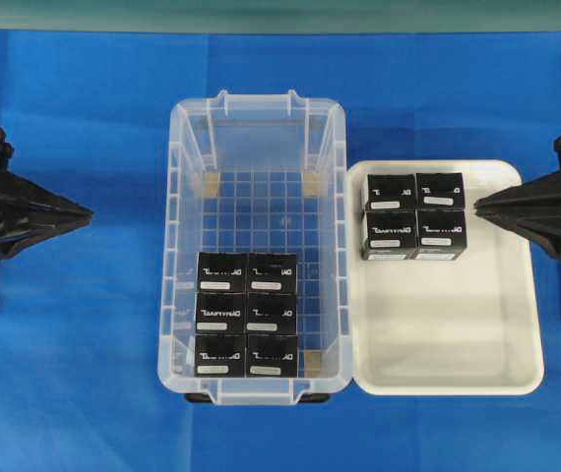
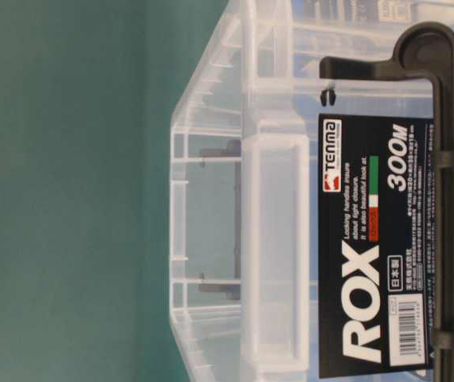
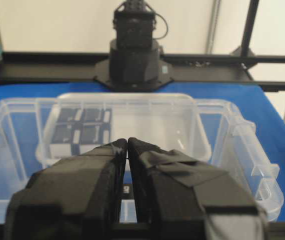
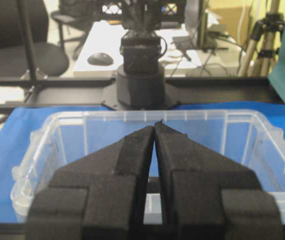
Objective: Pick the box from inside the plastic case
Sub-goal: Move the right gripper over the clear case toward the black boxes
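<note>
At the far left of the overhead view the left end effector (image 1: 86, 210) hung over the blue tabletop (image 1: 74, 374), its tips pointing toward the middle; its own wrist view showed the two fingers pressed together with nothing between them. It sat well apart from the plastic case (image 1: 184, 138), level with the case's bare far half.

Inside the case, six black boxes (image 1: 246, 315) stood in a tight block of two columns and three rows, pushed into the near end, the block's long axis running along the case's length. From the left end effector they lay inward and toward the near edge, with only the case's left wall between.

Just beside the case on the right sat a white tray (image 1: 458, 344) holding four more boxes (image 1: 414, 215) in a square.

The right end effector (image 1: 477, 207) hovered at the tray's right rim, tips likewise shut and empty. To reach the block it would have to cross the tray and the case's right wall, so the left arm looked the better placed.
</note>
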`<state>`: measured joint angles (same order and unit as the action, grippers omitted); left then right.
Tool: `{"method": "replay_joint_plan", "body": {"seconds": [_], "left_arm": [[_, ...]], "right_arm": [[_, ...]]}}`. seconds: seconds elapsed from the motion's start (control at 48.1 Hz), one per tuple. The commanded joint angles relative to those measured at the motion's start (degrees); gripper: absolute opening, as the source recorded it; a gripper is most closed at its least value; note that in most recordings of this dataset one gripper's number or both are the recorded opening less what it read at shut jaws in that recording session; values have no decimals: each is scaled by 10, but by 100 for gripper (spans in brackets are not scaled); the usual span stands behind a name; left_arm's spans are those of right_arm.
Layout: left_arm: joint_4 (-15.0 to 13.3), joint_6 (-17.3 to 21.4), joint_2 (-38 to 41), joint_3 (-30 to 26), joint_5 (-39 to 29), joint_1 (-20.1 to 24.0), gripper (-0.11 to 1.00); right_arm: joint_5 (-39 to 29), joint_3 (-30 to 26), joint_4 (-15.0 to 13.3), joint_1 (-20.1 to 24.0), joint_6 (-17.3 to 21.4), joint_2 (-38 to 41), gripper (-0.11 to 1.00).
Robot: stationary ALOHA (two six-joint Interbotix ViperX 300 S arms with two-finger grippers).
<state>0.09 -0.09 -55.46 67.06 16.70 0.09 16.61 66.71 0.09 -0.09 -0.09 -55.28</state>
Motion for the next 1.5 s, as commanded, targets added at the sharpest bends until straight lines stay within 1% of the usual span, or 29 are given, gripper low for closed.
{"method": "replay_joint_plan", "body": {"seconds": [0.0,0.042,0.062,0.083,0.125,0.208,0.291,0.395,0.416,0.582,0.707,0.728,0.915,1.082,1.165,1.248,1.311,1.373,1.477], "left_arm": [[9,-8,14,-12,-3,0,14],[9,-11,18,-17,-6,-1,16],[9,-11,21,-19,-8,0,18],[9,-11,22,-21,-10,0,17],[9,-11,25,-26,-14,0,10],[9,-11,23,-30,-25,0,1],[9,-11,18,-30,-40,0,-4],[9,-12,11,-32,-60,0,-5],[9,-12,10,-33,-63,0,-5],[9,-12,4,-40,-94,-1,-5],[9,-13,3,-42,-113,-1,-5],[9,-14,4,-42,-116,0,-5],[9,-21,3,-44,-128,0,-5],[9,-21,1,-47,-129,3,-5],[9,-21,1,-46,-129,4,-5],[9,-21,-1,-47,-130,4,-5],[9,-21,-2,-47,-133,4,-5],[9,-21,-4,-47,-135,4,-5],[9,-21,-8,-47,-142,4,-5]], "right_arm": [[0,-15,10,-4,8,11,14],[-11,-23,25,-4,11,19,12],[-18,-28,33,-4,13,25,9],[-27,-37,40,-4,17,32,6],[-54,-58,49,-5,21,50,1],[-104,-96,48,-8,25,86,-3],[-156,-136,48,-11,26,125,-4],[-231,-194,48,-11,31,178,-4],[-255,-214,48,-11,31,196,-4],[-380,-329,48,-11,30,293,-4],[-473,-406,48,-11,28,369,-4],[-502,-425,49,-11,27,389,-4],[-667,-551,48,-17,19,497,-4],[-780,-641,48,-25,17,587,-3],[-817,-673,48,-26,8,622,-3],[-831,-696,49,-25,-18,650,-2],[-831,-707,51,-25,-40,670,-1],[-830,-710,52,-26,-55,682,0],[-829,-711,54,-28,-66,700,1]]}}
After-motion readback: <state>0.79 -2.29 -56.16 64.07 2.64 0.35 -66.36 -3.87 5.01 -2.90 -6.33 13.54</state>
